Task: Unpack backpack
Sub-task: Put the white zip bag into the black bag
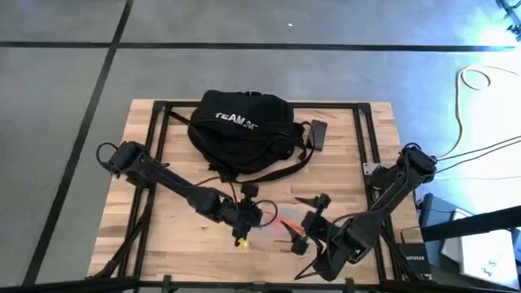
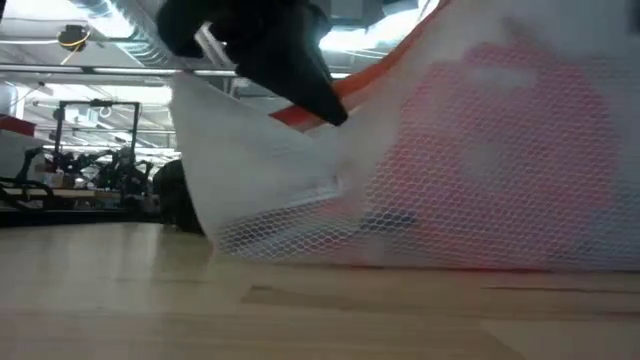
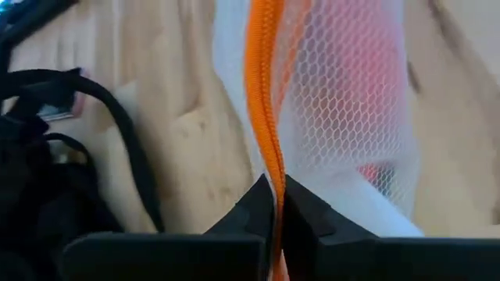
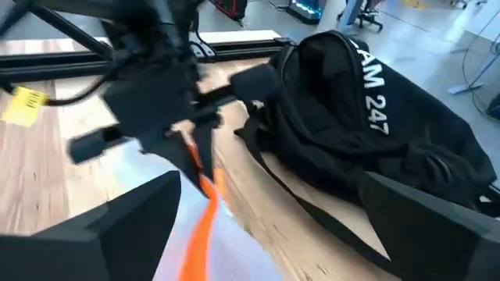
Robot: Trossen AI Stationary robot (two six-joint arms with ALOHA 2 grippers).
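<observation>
Nearest the front edge of the table (image 1: 163,244), the left gripper (image 3: 275,209) is clenched on the orange trim of a mesh pouch (image 2: 450,170). The right gripper (image 1: 308,221) waits just beside it, fingers spread apart. The pouch is best set down gently, clear of the backpack (image 1: 242,130) lying farther back.

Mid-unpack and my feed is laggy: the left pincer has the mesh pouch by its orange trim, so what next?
Probably lower and release: the left pincer is shut on the pouch, already out of the backpack and hanging low over the table.
</observation>
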